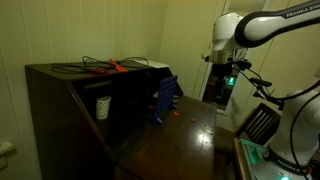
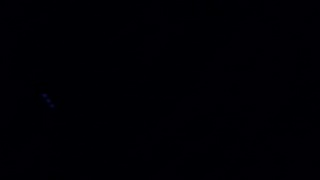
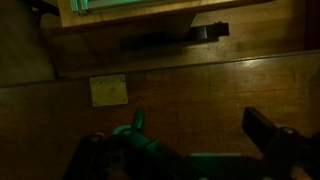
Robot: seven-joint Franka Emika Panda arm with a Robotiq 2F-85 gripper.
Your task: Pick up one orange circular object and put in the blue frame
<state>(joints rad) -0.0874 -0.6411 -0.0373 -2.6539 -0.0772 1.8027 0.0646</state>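
Note:
The blue frame (image 1: 165,98) stands upright on the dark wooden table, leaning by the dark cabinet (image 1: 95,90). Tiny orange circular objects (image 1: 178,117) lie on the table just in front of the frame. My gripper (image 1: 226,92) hangs high above the table's far right side, well away from the frame and discs. In the wrist view my gripper (image 3: 195,128) is open, with nothing between its fingers, over bare wooden tabletop. The edge of a disc shows in the wrist view. One exterior view is almost fully black.
A long orange-red tool with black cables (image 1: 118,67) lies on top of the cabinet. A white cup (image 1: 102,106) sits in the cabinet. A yellowish hinge plate (image 3: 108,91) lies on the table; a black object (image 3: 205,33) lies near the table edge.

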